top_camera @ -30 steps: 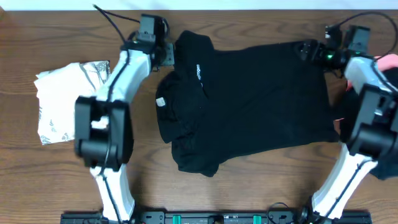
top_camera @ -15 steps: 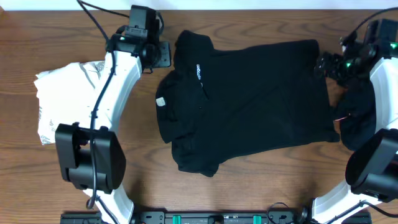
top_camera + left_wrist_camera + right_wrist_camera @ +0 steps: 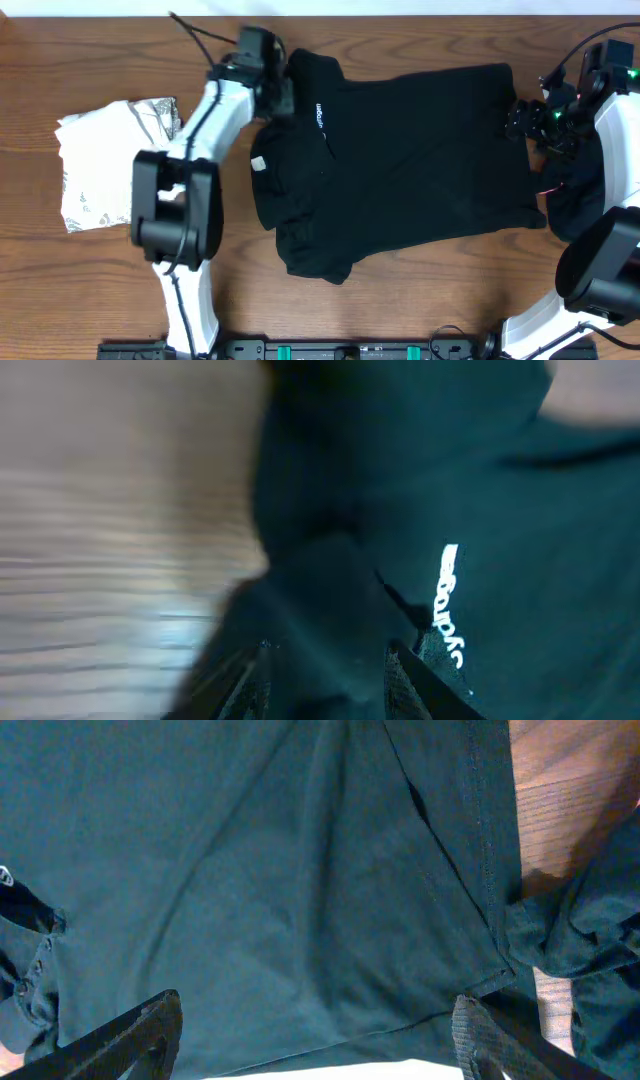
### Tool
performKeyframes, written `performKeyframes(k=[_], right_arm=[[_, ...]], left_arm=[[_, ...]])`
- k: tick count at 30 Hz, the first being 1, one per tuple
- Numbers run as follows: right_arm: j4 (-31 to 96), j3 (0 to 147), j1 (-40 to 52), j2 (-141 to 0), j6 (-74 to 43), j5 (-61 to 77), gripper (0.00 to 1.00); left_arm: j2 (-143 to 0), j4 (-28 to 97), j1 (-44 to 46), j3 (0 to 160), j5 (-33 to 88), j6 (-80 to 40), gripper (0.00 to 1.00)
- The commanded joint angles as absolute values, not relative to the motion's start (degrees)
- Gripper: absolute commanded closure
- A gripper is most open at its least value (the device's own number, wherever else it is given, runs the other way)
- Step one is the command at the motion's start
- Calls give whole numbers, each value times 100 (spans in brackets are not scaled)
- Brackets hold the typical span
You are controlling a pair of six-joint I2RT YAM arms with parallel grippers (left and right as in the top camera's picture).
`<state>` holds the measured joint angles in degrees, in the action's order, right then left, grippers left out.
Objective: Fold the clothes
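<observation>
black shirt (image 3: 410, 160) spread out; left pincer (image 3: 325, 665) perhaps touching it

I find only one small white logo (image 3: 448, 600) on the black shirt (image 3: 420, 160) (blurred letters, I cannot read them). The white tag (image 3: 258, 164) is too small to read.

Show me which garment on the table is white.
The white, grey-printed garment left of the left arm; the shirt spread in the middle and the heap by the right arm are black.
</observation>
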<state>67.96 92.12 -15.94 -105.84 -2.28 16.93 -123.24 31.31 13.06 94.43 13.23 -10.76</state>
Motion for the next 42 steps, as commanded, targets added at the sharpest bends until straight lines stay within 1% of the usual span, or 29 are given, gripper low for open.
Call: performKeyframes(k=[1, 8, 13, 17, 18, 20, 23, 25, 26, 28, 31, 34, 38, 39, 42], right_arm=[[6803, 9212, -1568, -10586, -113, 1730, 15], [6814, 9212, -1568, -10586, -113, 1728, 15], [6807, 9212, -1568, -10586, -93, 1688, 15], [6766, 9212, -1568, -10586, -51, 1691, 15], [6753, 9209, -1568, -10586, -34, 1688, 15], [6735, 9209, -1568, -10586, -12, 1688, 15], [6731, 9209, -1568, -10586, -14, 1693, 17], [6751, 9209, -1568, -10586, -14, 1695, 20], [6764, 9209, -1566, -10586, -16, 1695, 22], [6794, 9209, -1557, -10586, -16, 1695, 23], [6825, 9209, -1516, -10586, -16, 1695, 24], [6834, 9209, -1444, -10586, -16, 1697, 24], [6831, 9209, -1315, -10586, -16, 1695, 24], [6829, 9209, -1271, -10586, -14, 1695, 24], [6825, 9209, -1192, -10586, -12, 1693, 24]], left_arm=[[-12453, 3127, 1476, 9483, 1597, -1166, 62], [-12475, 2729, 1584, 9483, 1535, -1166, 62], [-12473, 2346, 1584, 9485, 930, -1164, 62], [-12470, 2025, 1584, 9537, 882, -1166, 63], [-12470, 2021, 1584, 9585, 790, -1166, 64], [-12470, 1964, 1594, 9671, 676, -1166, 69], [-12470, 1734, 1632, 9692, 679, -1164, 79], [-12481, 1728, 1669, 9688, 672, -1164, 81], [-12508, 1741, 1686, 9688, 648, -1164, 81], [-12540, 1774, 1715, 9688, 639, -1164, 81], [-12551, 2018, 1763, 9692, 642, -1120, 81], [-12560, 2528, 1811, 9832, 637, -934, 81], [-12707, 3892, 1813, 10604, 694, -880, 81], [-12809, 4473, 1813, 11010, 755, -847, 81], [-13002, 5520, 1820, 11904, 1122, -727, 81]])
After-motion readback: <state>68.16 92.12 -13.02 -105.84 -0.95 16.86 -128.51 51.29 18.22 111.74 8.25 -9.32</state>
